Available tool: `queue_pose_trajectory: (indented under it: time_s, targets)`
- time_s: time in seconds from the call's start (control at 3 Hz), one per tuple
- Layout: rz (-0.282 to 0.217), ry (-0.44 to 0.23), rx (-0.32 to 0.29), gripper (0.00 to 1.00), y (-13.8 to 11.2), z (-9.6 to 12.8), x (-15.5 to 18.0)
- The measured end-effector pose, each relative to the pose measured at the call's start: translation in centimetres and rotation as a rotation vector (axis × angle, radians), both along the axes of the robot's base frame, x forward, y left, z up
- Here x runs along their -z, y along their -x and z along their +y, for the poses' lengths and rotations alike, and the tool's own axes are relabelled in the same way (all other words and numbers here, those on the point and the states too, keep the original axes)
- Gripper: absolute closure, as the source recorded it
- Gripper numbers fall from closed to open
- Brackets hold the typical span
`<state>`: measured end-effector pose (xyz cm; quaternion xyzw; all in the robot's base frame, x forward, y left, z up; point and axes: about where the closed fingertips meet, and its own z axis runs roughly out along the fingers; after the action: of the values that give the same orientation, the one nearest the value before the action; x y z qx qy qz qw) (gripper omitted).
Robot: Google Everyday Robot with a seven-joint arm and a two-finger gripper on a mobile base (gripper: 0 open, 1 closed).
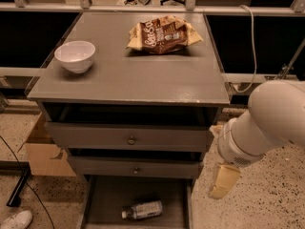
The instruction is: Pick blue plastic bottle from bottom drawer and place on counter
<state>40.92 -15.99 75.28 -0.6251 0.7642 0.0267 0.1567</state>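
The blue plastic bottle (142,209) lies on its side in the open bottom drawer (107,197), white cap to the left, near the drawer's front. The counter (143,78) is the grey top of the cabinet. My gripper (223,181) hangs at the end of the white arm, to the right of the cabinet beside the middle drawer. It is above and to the right of the bottle and apart from it. It holds nothing that I can see.
A white bowl (75,55) sits at the counter's left and a brown snack bag (163,34) at its back. Two upper drawers with round knobs stand slightly open. A cardboard box (43,151) and a shoe (14,219) are on the floor to the left.
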Motion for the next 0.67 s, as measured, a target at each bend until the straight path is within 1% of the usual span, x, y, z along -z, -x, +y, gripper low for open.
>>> queue_pose_trajectory:
  time_s: [0.33,0.67]
  targets:
    - [0.048,-0.034,-0.010,0.00,-0.18,0.60,3.27]
    - [0.048,-0.034,-0.010,0.00,-0.18,0.61,3.27]
